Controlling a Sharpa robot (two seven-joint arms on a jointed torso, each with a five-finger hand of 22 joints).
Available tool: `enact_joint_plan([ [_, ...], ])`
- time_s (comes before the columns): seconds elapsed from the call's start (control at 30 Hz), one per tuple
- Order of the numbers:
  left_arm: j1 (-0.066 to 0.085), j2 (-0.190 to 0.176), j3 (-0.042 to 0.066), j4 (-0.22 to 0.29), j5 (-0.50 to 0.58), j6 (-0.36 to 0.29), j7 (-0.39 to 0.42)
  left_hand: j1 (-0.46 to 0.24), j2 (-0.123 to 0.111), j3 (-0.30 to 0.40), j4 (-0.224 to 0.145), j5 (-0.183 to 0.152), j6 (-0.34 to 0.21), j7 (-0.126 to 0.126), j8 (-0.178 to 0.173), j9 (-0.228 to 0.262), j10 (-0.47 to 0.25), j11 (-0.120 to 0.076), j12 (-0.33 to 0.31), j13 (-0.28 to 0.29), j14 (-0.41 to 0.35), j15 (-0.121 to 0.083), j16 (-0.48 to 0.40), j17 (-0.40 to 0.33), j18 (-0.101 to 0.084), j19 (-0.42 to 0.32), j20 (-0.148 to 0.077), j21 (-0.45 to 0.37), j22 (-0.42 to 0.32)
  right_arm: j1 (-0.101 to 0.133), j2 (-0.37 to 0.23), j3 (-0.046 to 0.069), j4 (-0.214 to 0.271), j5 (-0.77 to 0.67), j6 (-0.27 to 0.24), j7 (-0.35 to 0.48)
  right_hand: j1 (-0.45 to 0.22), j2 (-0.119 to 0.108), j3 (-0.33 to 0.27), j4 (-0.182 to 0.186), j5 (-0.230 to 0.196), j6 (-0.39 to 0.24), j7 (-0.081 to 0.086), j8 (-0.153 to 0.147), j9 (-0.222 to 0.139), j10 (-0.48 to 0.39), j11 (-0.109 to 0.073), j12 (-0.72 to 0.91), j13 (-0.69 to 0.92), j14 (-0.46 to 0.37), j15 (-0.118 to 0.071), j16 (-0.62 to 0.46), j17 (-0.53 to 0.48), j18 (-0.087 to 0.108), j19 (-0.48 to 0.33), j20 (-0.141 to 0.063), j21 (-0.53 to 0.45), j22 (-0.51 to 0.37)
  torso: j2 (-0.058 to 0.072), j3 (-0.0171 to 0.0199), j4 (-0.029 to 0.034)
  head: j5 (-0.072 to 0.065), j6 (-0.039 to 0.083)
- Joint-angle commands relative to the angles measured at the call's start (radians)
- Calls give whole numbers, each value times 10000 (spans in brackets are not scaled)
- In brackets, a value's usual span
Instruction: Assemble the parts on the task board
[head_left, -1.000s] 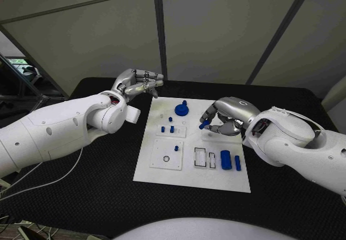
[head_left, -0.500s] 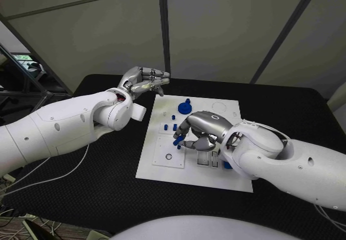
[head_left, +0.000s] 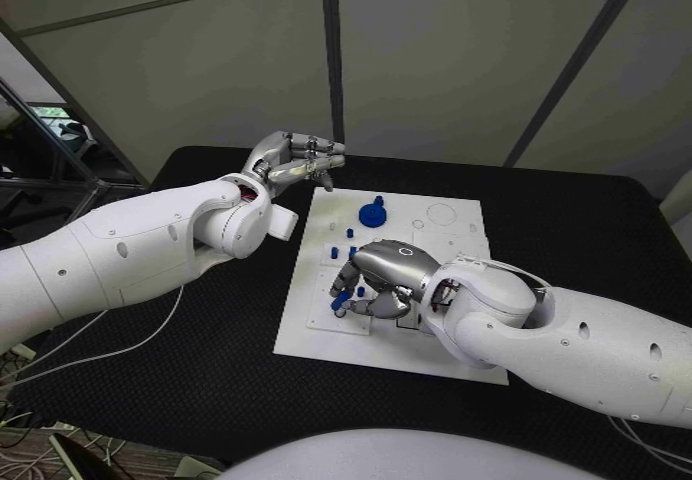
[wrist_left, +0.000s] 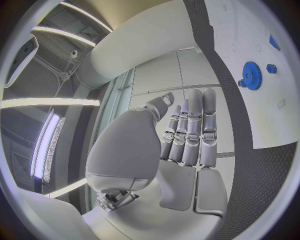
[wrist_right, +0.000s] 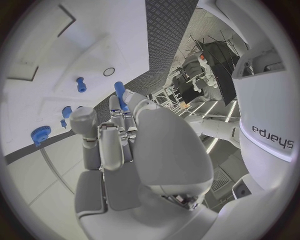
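Two bulky white arms, glossy rounded shells, small dark screw holes along the casings. Left arm has a round elbow housing with a red and dark patch at the wrist joint. Right arm has a thin pale cable along the forearm and dark "sharpa" lettering on its shell, seen in the right wrist view. Left hand and right hand silver metal, smooth domed backs, segmented fingers with darker joints
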Motion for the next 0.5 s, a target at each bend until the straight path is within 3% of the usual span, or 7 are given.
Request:
enact_joint_plan([
  [0.03, 16, 9, 8, 4, 30, 105, 7, 26, 93, -47, 6, -34, -17, 14, 30, -2, -66, 10, 55, -6, -27, -5, -67, -9, -180, -6, 16, -38, -9, 8, 52, -8, -73, -217, 239, 118, -19, -39, 81, 2, 50, 27, 57, 58, -4, 72, 24, -33, -13, 463, -33, 47, 10, -104, -26, 44, -12, -8, 1, -1, 7, 28, -2],
  [0.5, 16, 26, 9, 16, 28, 140, 1, 33, 104, -47, 4, -33, -16, 18, 34, -1, -70, 12, 63, -5, -28, -5, -68, -13, -179, -4, 15, -39, -13, 5, 283, -29, -376, -739, 860, -178, -75, -56, 97, -6, 32, 44, 52, 58, -2, 97, 22, -59, -1, 454, -29, 32, -24, -94, -68, 51, -43, -58, 6, 3, -4, 89, -79],
])
